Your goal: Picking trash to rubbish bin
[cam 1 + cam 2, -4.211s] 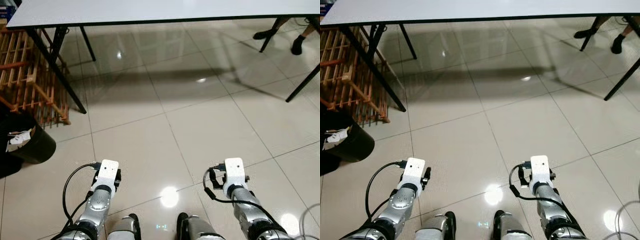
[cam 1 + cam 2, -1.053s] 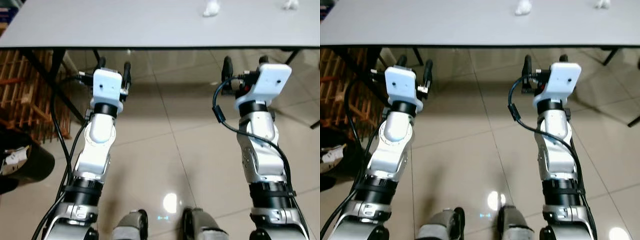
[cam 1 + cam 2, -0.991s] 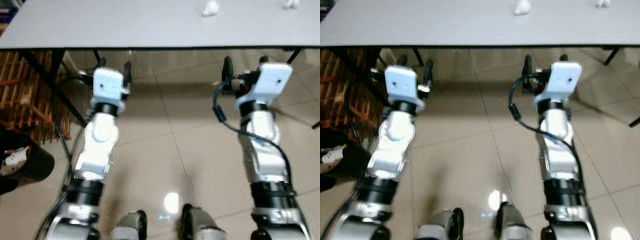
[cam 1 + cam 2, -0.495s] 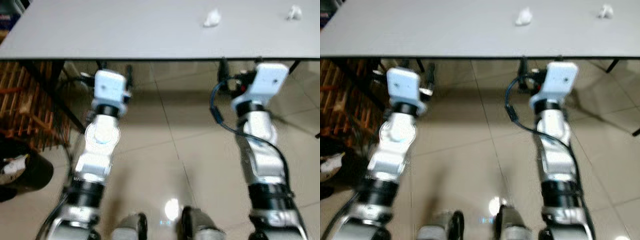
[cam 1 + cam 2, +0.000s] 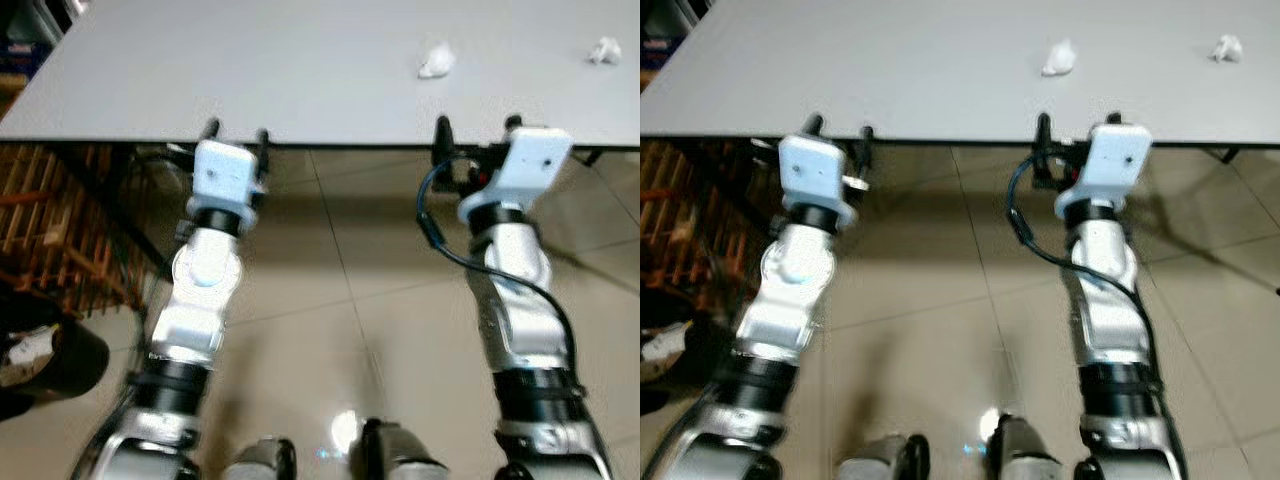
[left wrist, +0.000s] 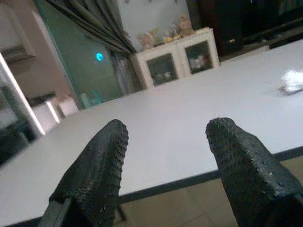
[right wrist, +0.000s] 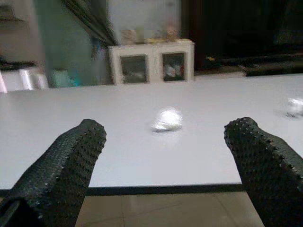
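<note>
Both arms up now instead of hanging down by the floor like a few seconds back, and the view tipped up too, so more of the grey table (image 5: 250, 70) showing than a second ago. Left tool (image 5: 236, 131) and right tool (image 5: 474, 124) parked right at the near edge of the table, fingers spread wide on both, nothing pinched. Clear from the wrist views: open gap between the black fingers (image 7: 71, 161), tabletop straight ahead.

Trash in sight at last: one crumpled white wad (image 5: 435, 61) on the table a bit beyond the right tool, pretty much lined up between its fingers in the right wrist view (image 7: 166, 120). Second white scrap (image 5: 603, 50) further off toward the far right edge. Black rubbish bin (image 5: 60, 355) down on the floor at the left, beside the wooden rack (image 5: 60, 230), some white stuff already inside.

So, basically set up for the reach. Looks like right tool goes forward over the table for the near wad, then a turn left for the bin.
</note>
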Tool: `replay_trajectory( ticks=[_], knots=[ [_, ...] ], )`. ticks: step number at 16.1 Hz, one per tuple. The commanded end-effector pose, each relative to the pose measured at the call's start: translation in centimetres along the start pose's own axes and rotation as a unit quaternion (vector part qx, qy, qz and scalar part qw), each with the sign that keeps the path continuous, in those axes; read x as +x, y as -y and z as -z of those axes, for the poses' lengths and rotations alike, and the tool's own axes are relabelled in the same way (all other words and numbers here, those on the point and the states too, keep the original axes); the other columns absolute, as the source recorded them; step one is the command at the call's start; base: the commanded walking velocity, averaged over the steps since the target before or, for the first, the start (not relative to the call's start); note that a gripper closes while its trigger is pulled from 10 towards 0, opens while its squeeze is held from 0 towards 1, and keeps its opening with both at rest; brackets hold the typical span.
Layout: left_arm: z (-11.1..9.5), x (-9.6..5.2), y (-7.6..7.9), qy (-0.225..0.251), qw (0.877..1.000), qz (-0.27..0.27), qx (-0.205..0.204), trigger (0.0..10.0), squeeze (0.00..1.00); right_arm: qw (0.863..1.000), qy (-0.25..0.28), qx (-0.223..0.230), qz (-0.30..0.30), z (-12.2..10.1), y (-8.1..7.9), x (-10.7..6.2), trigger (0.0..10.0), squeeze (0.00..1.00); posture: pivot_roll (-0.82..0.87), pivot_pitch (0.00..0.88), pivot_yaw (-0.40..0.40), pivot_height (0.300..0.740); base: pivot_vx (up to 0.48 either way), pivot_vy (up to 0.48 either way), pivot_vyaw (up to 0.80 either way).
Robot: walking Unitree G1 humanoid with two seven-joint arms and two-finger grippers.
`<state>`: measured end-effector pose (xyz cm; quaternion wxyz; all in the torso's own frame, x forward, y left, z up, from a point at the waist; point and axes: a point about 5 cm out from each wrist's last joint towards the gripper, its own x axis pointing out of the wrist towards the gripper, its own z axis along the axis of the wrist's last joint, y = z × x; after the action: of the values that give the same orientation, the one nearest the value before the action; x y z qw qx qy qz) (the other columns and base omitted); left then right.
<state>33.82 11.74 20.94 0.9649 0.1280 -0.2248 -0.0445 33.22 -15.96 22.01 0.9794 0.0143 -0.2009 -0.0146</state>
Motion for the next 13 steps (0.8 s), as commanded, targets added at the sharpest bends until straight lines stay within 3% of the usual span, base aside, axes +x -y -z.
replay_trajectory(
  ticks=[1, 13],
  knots=[
    [0.01, -0.05, -0.58, -0.001, 1.000, 0.000, 0.010, 10.0, 0.00, 1.000, 0.002, 0.007, -0.005, -0.22, -0.34, -0.01, 10.0, 0.00, -0.01, 0.211, 0.036, 0.740, 0.364, 0.000, 0.00],
    [-0.06, 0.18, -0.67, -0.009, 1.000, -0.003, 0.015, 10.0, 0.00, 1.000, 0.000, 0.008, -0.004, -0.42, -0.39, 0.40, 10.0, 0.00, 0.00, 0.233, 0.024, 0.740, 0.387, 0.000, 0.00]
  ],
)
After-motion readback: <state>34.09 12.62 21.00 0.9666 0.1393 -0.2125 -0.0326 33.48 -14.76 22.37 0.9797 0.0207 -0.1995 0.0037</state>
